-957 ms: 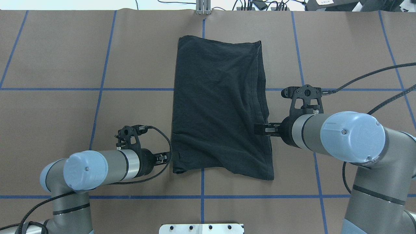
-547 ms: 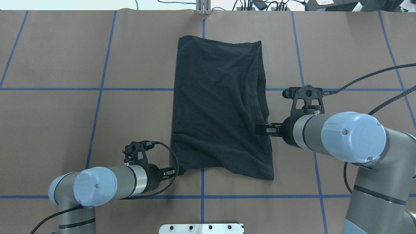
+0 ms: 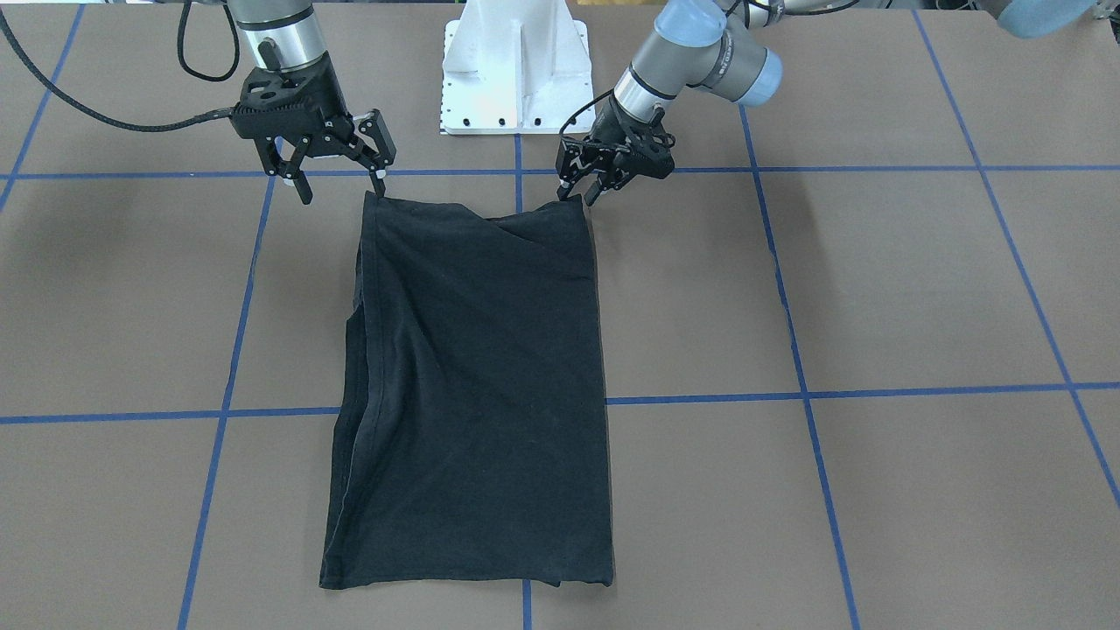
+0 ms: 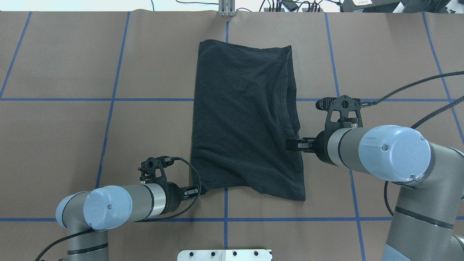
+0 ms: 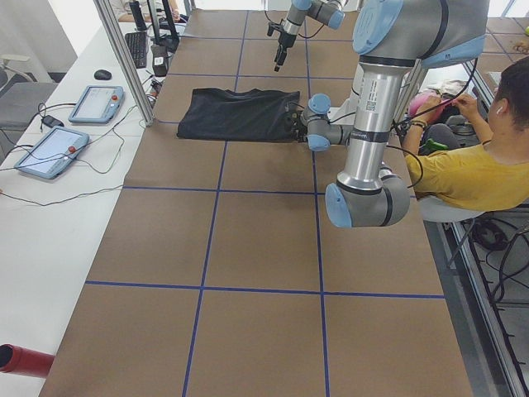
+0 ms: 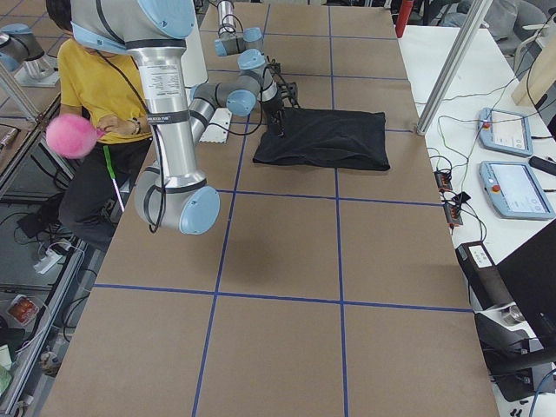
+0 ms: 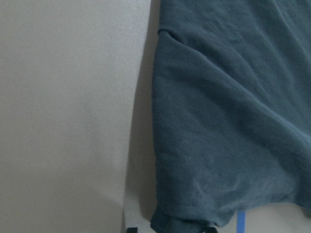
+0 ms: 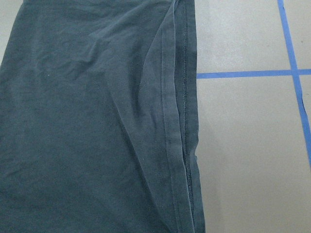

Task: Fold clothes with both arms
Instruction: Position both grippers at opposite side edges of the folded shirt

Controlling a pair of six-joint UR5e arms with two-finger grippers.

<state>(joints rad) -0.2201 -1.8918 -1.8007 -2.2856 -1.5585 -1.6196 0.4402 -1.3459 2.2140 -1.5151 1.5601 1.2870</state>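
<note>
1. We see the folded black short-sleeved T-shirt [image 4: 246, 119] lying flat on the brown blue-taped tabletop [image 4: 72, 137].
2. The black two-finger left tool [image 3: 579, 197] is half open at the shirt's robot-side corner.
3. The right tool [image 3: 344, 194] is spread wide beside the other robot-side corner.

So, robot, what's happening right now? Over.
Right gripper open, by T-shirt right edge. Left gripper at its near left corner, grip unclear. T-shirt flat, folded narrow. No obstruction seen.
</note>
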